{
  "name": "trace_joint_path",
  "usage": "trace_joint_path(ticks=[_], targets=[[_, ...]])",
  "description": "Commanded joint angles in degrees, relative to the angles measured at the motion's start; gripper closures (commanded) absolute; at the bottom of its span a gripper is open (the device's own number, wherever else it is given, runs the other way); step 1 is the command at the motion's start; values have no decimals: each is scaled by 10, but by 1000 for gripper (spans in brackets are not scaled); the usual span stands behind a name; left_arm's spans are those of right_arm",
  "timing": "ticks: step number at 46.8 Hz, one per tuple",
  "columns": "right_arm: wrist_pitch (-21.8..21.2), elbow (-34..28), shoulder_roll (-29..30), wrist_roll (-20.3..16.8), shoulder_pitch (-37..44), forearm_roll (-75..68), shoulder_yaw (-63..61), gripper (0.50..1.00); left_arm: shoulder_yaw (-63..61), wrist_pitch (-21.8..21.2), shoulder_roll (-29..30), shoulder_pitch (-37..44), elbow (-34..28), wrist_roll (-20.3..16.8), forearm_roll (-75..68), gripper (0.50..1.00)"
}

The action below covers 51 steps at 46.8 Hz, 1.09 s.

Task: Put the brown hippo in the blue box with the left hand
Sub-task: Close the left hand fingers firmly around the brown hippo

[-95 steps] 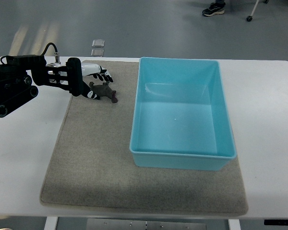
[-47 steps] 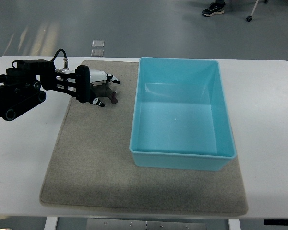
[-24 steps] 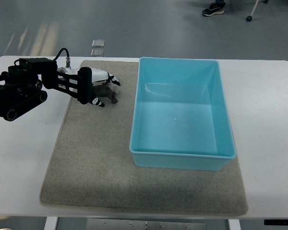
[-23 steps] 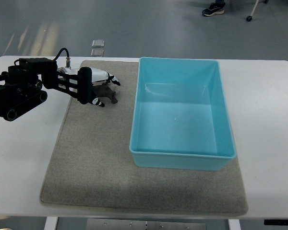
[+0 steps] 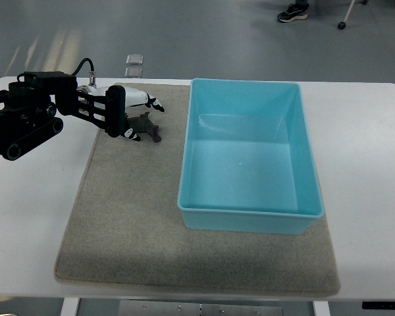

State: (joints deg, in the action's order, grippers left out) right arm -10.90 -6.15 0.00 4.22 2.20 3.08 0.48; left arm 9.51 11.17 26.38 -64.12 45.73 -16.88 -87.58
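Brown hippo [image 5: 147, 125] sits between the left hand's open fingers on the grey mat [image 5: 125, 217], beside the blue box [image 5: 250, 155].

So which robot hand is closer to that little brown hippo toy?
The left. The left robot hand is right at the brown hippo on the mat's far left part, fingers around it. The right robot hand isn't in the picture at all.

Single steep overhead view over the table [image 5: 375, 171]
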Motion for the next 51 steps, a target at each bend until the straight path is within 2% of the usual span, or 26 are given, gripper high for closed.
trace_joint_path(ticks=[1,6,13,19,25,51], targets=[[0,0,0,0,0,0,0,564,0,0,0,0,-2,0,0,636],[0,0,0,0,0,0,0,564,-6,-1,-1,0,-2,1,0,711],[0,0,0,0,0,0,1,564,-8,-2,0,-1,-3,3,0,774],[0,0,0,0,0,0,0,564,-7,-3,0,-1,-4,8,0,906],[0,0,0,0,0,0,1,564,-7,-5,0,-2,-5,9,0,1000],[0,0,0,0,0,0,0,564,5,-12,0,-25,0,9,9,1000]])
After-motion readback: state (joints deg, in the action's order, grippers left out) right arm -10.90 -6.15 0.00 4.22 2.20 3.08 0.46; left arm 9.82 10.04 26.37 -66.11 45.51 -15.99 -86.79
